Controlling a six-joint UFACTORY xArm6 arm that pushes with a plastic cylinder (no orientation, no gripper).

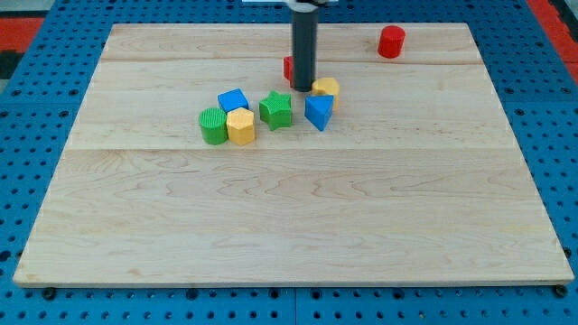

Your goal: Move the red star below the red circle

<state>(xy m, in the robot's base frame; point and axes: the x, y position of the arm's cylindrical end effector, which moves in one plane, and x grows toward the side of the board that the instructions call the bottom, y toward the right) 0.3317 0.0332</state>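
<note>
The red circle point(391, 41) is a short red cylinder standing near the view's top right on the wooden board. The red star point(288, 67) is mostly hidden behind my dark rod; only a red sliver shows at the rod's left side. My tip point(302, 88) rests on the board right in front of the red star, just left of the yellow block point(326, 88) and above the green star point(276, 109).
A cluster lies below my tip: a blue cube point(233, 100), a green cylinder point(213, 125), a yellow hexagon block point(241, 126), and a blue triangle point(318, 112). The wooden board point(289, 217) sits on a blue pegboard.
</note>
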